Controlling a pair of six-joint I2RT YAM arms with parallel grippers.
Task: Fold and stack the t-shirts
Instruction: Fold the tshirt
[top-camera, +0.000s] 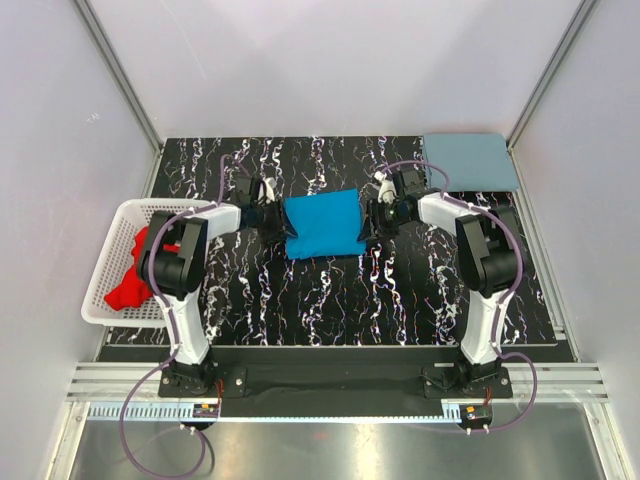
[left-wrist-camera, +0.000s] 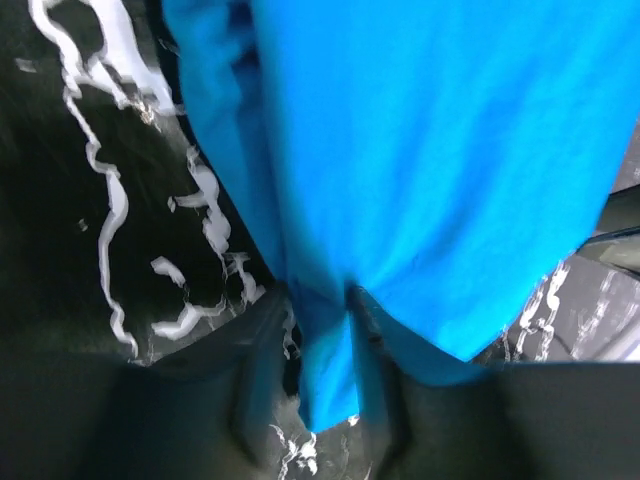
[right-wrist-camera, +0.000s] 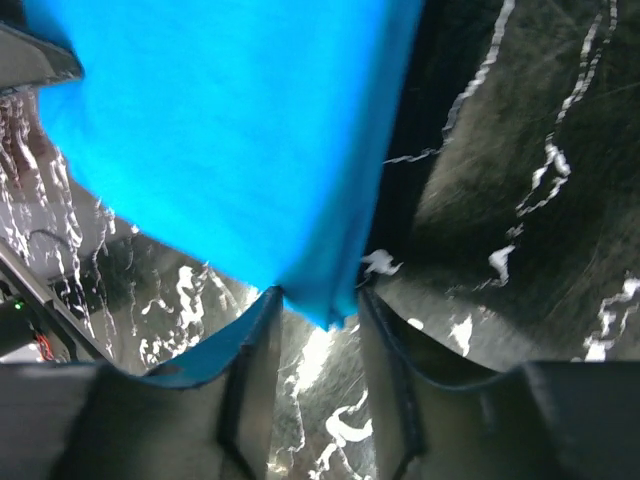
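Observation:
A bright blue t-shirt (top-camera: 322, 224) lies folded into a rough square at the middle of the black marbled table (top-camera: 330, 310). My left gripper (top-camera: 272, 212) is at its left edge, jaws parted. In the left wrist view a fold of the blue t-shirt (left-wrist-camera: 420, 150) hangs loose between the jaws of the left gripper (left-wrist-camera: 318, 300), with a gap on one side. My right gripper (top-camera: 372, 218) is at the shirt's right edge, open. In the right wrist view a corner of the blue t-shirt (right-wrist-camera: 230, 130) dips between the tips of the right gripper (right-wrist-camera: 318, 300), unclamped.
A dusty grey-blue t-shirt (top-camera: 470, 160) lies folded flat at the table's back right corner. A white lattice basket (top-camera: 165, 203) stands at the left edge with a crumpled red t-shirt (top-camera: 128, 285) inside. Grey walls enclose the table.

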